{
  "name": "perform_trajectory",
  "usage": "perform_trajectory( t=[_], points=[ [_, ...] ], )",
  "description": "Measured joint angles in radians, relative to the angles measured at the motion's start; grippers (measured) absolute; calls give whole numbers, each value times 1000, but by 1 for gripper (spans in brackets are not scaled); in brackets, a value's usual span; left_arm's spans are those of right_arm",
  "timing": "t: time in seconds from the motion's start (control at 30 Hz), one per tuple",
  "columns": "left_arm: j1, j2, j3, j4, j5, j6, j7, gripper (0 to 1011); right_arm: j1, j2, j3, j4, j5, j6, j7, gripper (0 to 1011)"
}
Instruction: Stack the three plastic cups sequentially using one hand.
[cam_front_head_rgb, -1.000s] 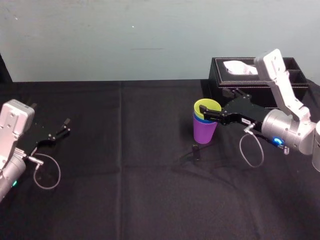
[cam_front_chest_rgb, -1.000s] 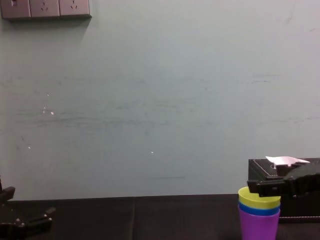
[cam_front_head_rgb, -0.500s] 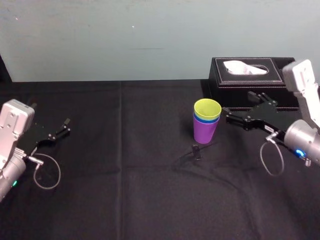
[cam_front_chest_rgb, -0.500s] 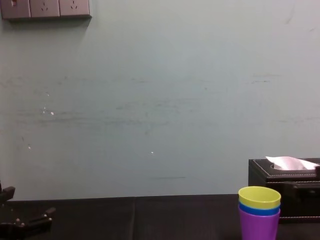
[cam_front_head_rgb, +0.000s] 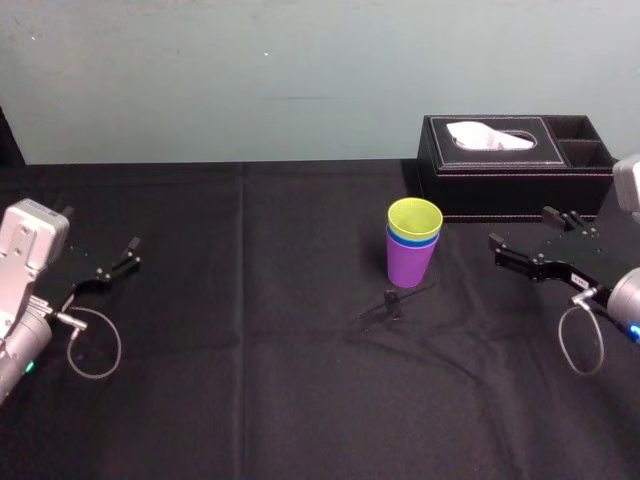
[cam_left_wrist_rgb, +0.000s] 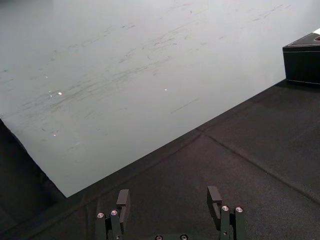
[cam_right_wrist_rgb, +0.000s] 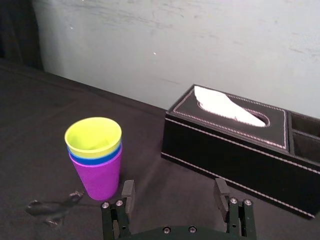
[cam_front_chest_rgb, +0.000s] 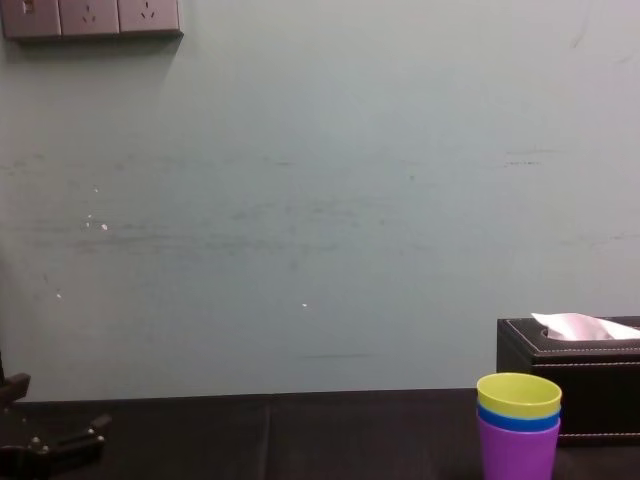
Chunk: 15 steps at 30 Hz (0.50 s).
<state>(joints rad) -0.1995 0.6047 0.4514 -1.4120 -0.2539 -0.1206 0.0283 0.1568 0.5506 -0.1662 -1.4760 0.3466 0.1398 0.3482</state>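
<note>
So in the head view the big change is the right gripper (cam_front_head_rgb: 520, 228): a second ago it was right up at the rim of the yellow-green cup (cam_front_head_rgb: 415, 217), half a second ago it had already backed off, and now it's pulled away further to the robot's right, well apart from the three plastic cups (cam_front_head_rgb: 412, 243). The stack itself hasn't budged: yellow-green cup inside the blue cup (cam_front_head_rgb: 411, 239), blue inside the purple cup (cam_front_head_rgb: 410, 264), standing upright on the black table (cam_front_head_rgb: 250, 380) just in front of the tissue box (cam_front_head_rgb: 480, 185). The left gripper (cam_front_head_rgb: 128, 252) is parked far out on the left, same spot as before. Left wrist view: that left gripper (cam_left_wrist_rgb: 168, 197) has its fingers spread wide with nothing between them. Right wrist view: the right gripper (cam_right_wrist_rgb: 174, 192) is also wide open and empty, looking at the nested stack (cam_right_wrist_rgb: 95, 157) from a bit off. In the chest view the stack (cam_front_chest_rgb: 518, 425) sits at the lower right, straight, not leaning, beside the tissue box (cam_front_chest_rgb: 590, 385). My read: all three are nested, so the job's basically done and the arm is just retreating.
</note>
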Motion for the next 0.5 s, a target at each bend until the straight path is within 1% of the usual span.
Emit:
perform_trajectory(
  t=[0.1,0.5],
  points=[
    [0,0,0,0,0,0,0,1010,-6,-1,7,7,-1,-2,0,1000],
    [0,0,0,0,0,0,0,1010,-3,-1,4,5,0,-1,0,1000]
  ],
)
